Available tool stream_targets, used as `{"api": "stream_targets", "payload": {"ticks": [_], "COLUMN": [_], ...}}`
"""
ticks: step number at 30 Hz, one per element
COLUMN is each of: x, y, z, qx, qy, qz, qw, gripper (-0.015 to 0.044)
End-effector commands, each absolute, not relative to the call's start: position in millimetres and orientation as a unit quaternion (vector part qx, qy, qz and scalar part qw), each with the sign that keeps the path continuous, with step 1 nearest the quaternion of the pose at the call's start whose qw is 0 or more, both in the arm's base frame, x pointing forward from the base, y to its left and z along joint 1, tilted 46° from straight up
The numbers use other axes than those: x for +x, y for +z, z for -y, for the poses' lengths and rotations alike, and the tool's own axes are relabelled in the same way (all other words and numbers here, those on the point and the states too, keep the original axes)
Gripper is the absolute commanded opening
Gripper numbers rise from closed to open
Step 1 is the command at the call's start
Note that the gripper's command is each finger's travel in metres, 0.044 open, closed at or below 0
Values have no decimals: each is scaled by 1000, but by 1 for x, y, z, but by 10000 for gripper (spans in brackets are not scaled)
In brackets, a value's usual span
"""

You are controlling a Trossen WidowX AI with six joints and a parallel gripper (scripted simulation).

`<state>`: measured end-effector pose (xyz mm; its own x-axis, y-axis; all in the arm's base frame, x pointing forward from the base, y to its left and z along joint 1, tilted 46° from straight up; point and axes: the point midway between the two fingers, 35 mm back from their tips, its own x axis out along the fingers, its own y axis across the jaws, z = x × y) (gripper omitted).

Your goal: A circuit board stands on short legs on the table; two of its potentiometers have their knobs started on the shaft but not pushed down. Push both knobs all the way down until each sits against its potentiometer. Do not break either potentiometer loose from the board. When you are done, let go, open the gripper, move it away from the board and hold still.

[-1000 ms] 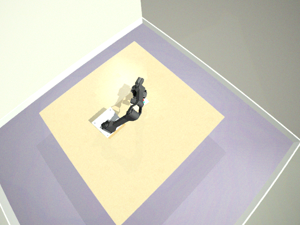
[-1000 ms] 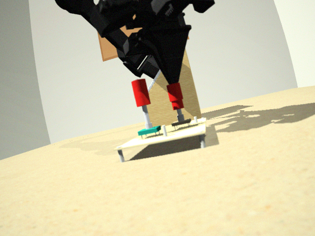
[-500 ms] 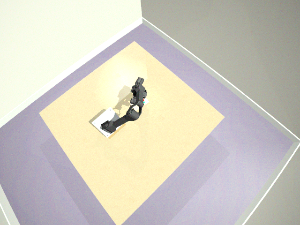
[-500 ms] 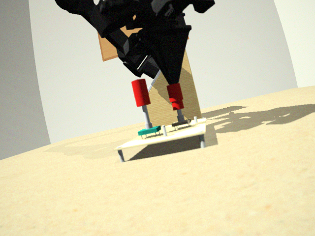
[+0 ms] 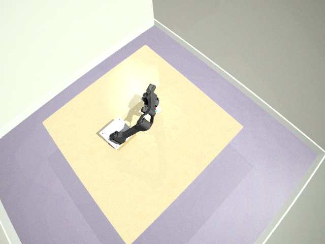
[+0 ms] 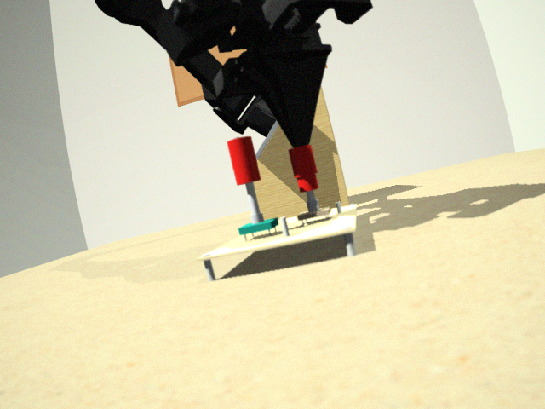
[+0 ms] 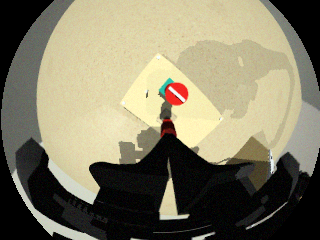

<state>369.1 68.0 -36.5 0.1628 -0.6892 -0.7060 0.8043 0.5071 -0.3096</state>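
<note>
The circuit board (image 5: 159, 110) (image 6: 228, 250) (image 7: 200, 117) stands on short legs. A red knob (image 6: 243, 160) (image 7: 176, 93) sits high on the shaft above the teal potentiometer (image 6: 258, 227) (image 7: 164, 88), with bare shaft below it. The other red knob (image 6: 302, 159) (image 7: 168, 127), stepped in outline, is on the shaft above the dark potentiometer (image 6: 307, 216); bare shaft shows below it too. My gripper (image 6: 301, 144) (image 7: 168, 136) is shut and holds nothing. Its tips are at the top of this second knob and appear to touch it. The tips are hidden in the top view.
The arm's white base plate (image 5: 110, 128) lies on the table to the lower left of the board. Small light posts (image 6: 284, 226) stand on the board. The first knob stands close beside my fingers. The arm's shadow falls on the table around the board.
</note>
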Motion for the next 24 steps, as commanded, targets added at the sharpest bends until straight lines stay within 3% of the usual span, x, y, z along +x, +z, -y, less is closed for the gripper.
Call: {"api": "stream_targets", "payload": {"ticks": [1, 24], "x": [371, 371], "y": [-39, -41], "z": [-63, -61], "qx": [68, 68], "qy": [-495, -495], "qz": [-419, -419], "qw": [758, 758], "gripper": [0, 0]}}
